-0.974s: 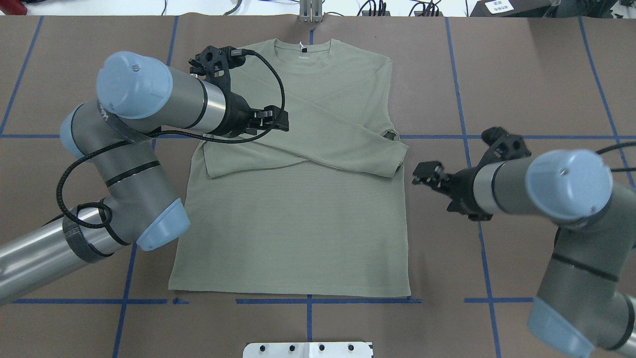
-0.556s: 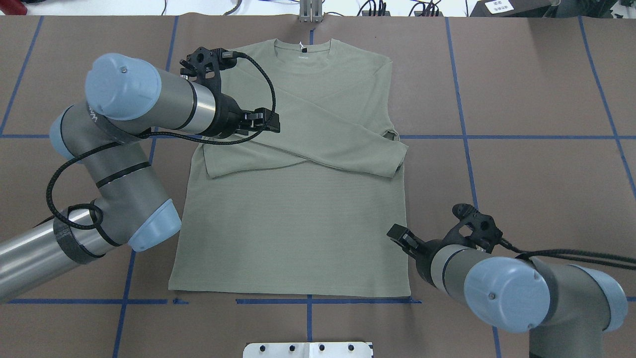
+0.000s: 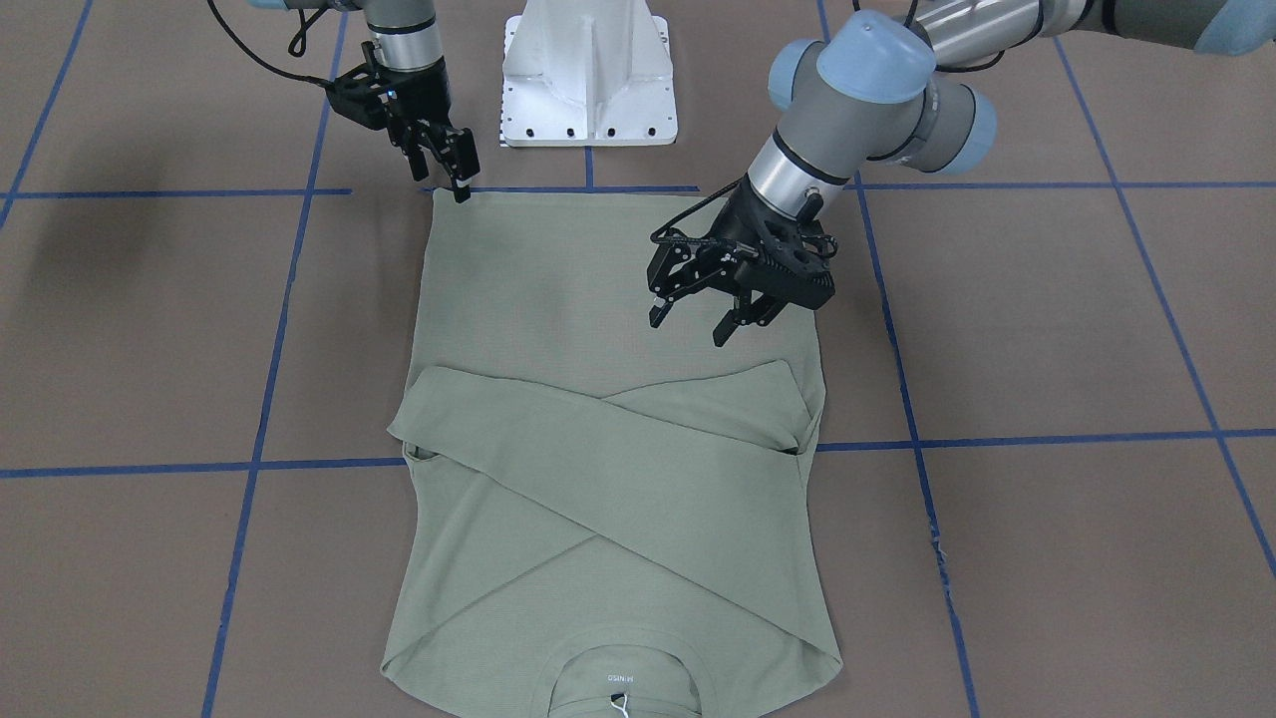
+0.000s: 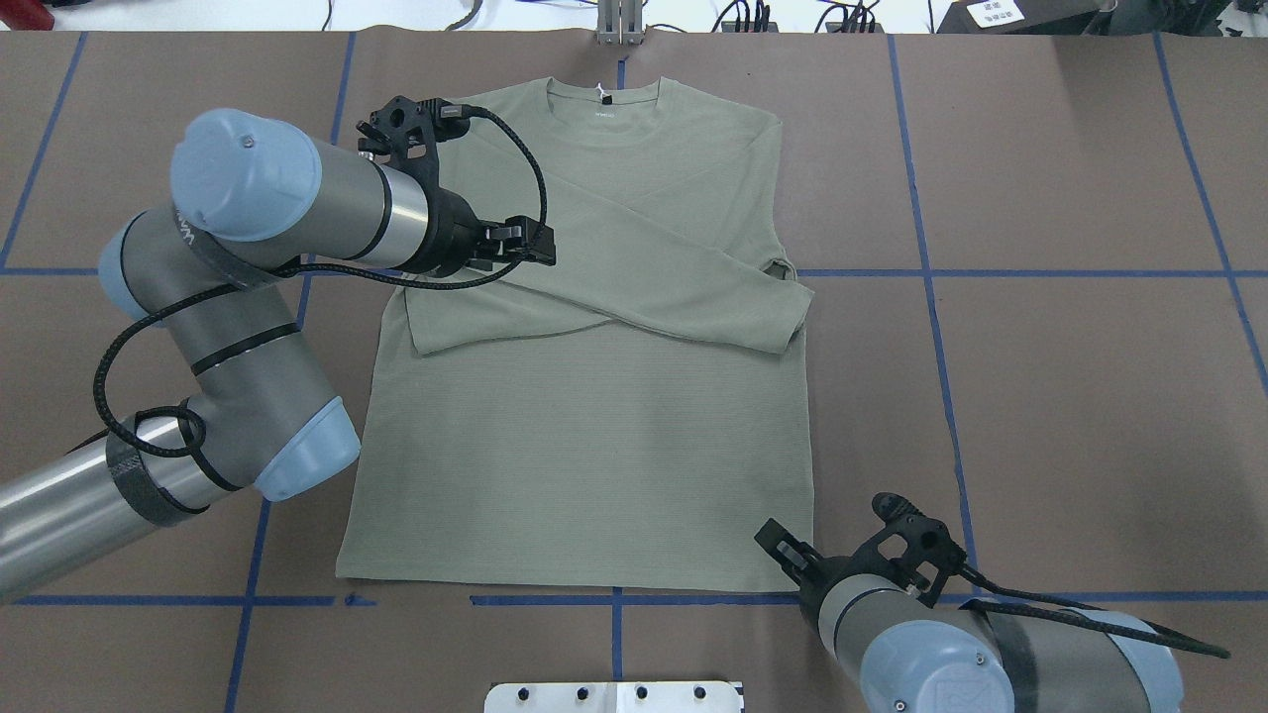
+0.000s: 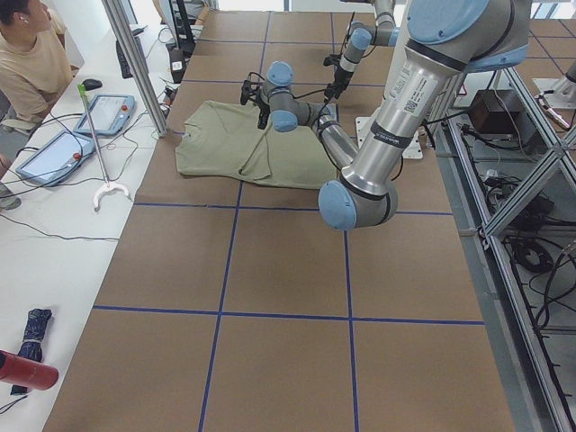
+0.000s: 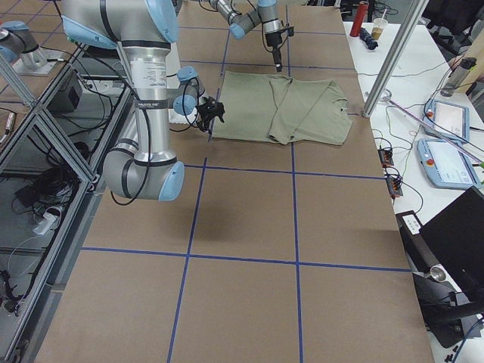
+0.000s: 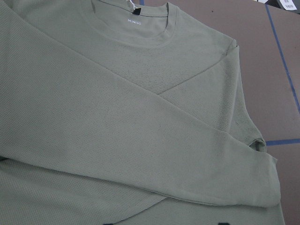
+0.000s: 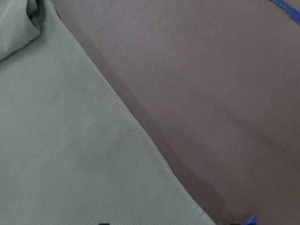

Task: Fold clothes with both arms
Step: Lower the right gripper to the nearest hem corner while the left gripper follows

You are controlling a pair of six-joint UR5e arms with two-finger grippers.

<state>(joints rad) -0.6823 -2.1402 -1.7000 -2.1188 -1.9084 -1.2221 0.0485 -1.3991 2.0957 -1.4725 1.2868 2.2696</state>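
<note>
In the overhead view the shirt (image 4: pixel 594 446) is laid flat at mid-frame on the table (image 4: pixel 1090 396), sleeves crossed. The left claw (image 3: pixel 686 331) is held spread above it. The right claw (image 3: pixel 447 182), fingers parted, is poised at the lower-right hem corner.

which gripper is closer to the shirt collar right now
Left. The left gripper hovers over the crossed sleeves, midway up the shirt. The right gripper is at the hem corner, the end farthest from the collar.
</note>
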